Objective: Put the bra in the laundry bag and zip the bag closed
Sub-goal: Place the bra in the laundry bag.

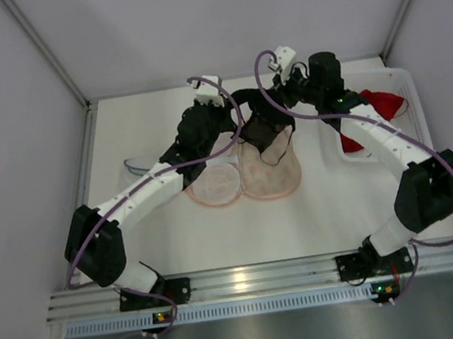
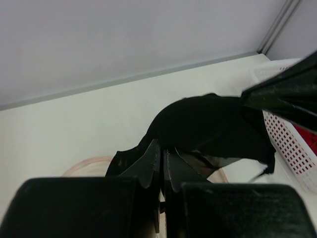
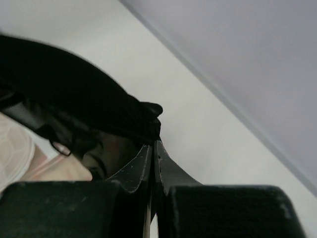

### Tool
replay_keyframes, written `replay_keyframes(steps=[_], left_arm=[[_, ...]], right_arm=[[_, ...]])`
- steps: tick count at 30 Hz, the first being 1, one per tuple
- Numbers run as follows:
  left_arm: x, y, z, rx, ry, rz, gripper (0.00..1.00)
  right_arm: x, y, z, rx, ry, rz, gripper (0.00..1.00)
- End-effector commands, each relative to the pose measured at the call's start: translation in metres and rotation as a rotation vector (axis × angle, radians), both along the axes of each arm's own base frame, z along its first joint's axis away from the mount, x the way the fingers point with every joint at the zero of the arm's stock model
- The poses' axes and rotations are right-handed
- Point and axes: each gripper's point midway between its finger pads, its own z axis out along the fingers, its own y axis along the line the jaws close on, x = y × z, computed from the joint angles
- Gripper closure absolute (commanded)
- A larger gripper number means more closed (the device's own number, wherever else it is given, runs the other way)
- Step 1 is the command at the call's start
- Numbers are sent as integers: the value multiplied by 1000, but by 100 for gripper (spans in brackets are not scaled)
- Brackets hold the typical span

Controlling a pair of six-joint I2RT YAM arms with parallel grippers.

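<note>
A black bra (image 1: 265, 129) hangs between my two grippers above the pink mesh laundry bag (image 1: 249, 176), which lies flat on the table. My left gripper (image 1: 235, 124) is shut on the bra's left edge; in the left wrist view the jaws (image 2: 162, 148) pinch black fabric (image 2: 208, 124). My right gripper (image 1: 287, 103) is shut on the bra's right edge; in the right wrist view (image 3: 153, 146) the closed tips hold the black cloth (image 3: 74, 94). The bag's pink mesh shows below (image 3: 15, 153). The bag's zip is not visible.
A white perforated basket (image 1: 396, 82) holding a red garment (image 1: 382, 105) stands at the right. A clear bluish object (image 1: 135, 165) lies left of the bag. Grey walls enclose the table's back and sides.
</note>
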Motion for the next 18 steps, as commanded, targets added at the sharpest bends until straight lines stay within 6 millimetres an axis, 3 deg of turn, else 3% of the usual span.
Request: replay_keyframes(steps=[1,2,6,9,14,18], left_arm=[[-2,37,30,-119,-28,144,100],[-6,35,21,-140,-2,144,100],[-24,28,6,-153,31,162,100],[-48,10,-5,-122,39,148,100],[-62,-5,-15,-31,23,156,100],[-74,-11,-7,11,-10,160,100]], right_arm=[[44,-3,62,-7,-226,-43,100],[49,-1,77,-8,-270,-31,100],[66,5,88,-14,-338,-19,100],[78,11,71,-21,-326,-5,100],[87,17,38,27,-278,-9,100],[95,23,40,100,-304,-12,100]])
